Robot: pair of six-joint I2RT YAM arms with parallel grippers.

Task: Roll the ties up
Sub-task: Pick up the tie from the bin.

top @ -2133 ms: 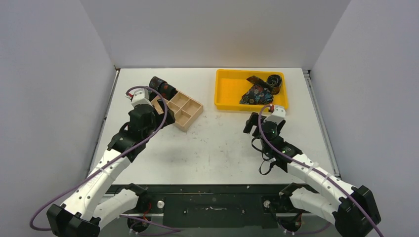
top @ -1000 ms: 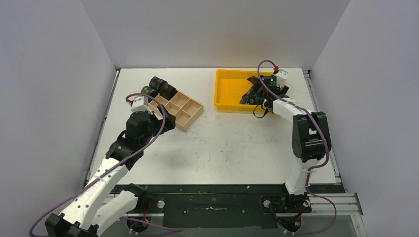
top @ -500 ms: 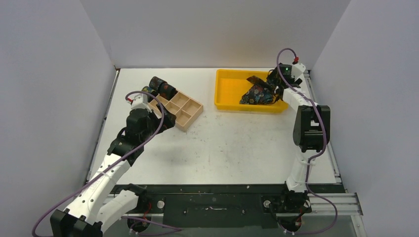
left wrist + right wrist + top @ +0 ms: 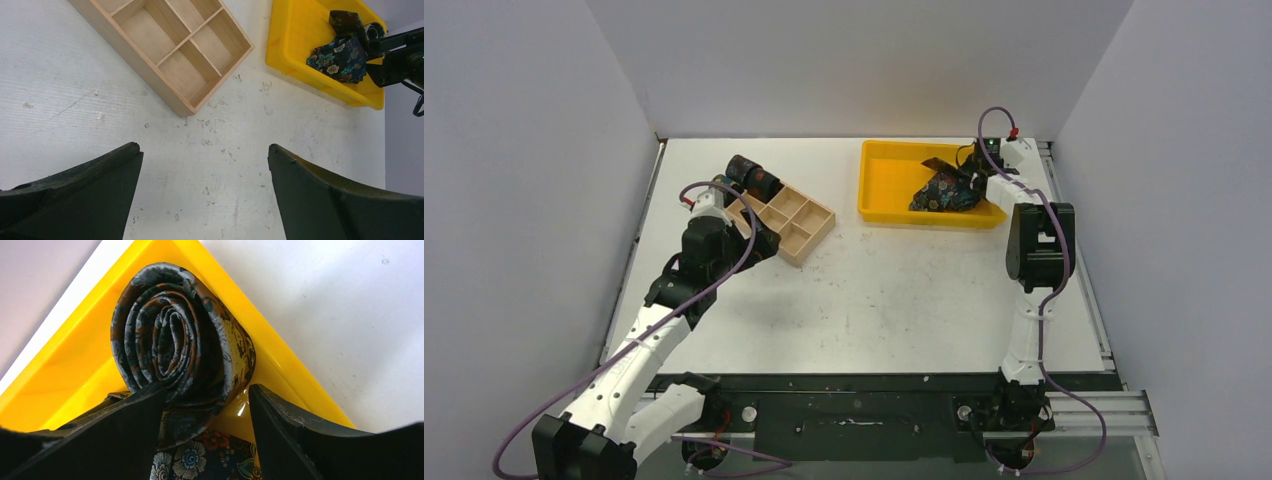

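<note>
One white surface (image 4: 874, 290), yellow tray (image 4: 886, 185) with rolled tie (image 4: 180, 340) in its corner beside floral tie (image 4: 942, 192), box (image 4: 809, 212) with rolls (image 4: 746, 172) at far end, right tool (image 4: 207, 425) parted astride that rolled tie, left tool (image 4: 205, 200) wide, empty.

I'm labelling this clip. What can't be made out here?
Rolled tie, right wrist view: lower part hidden behind the right gripper.
Floral tie, same view: cut off by the bottom edge.
Wooden box, left wrist view: far end cut off at the top edge.
Rolls beside the box, top view: too small to count.
</note>
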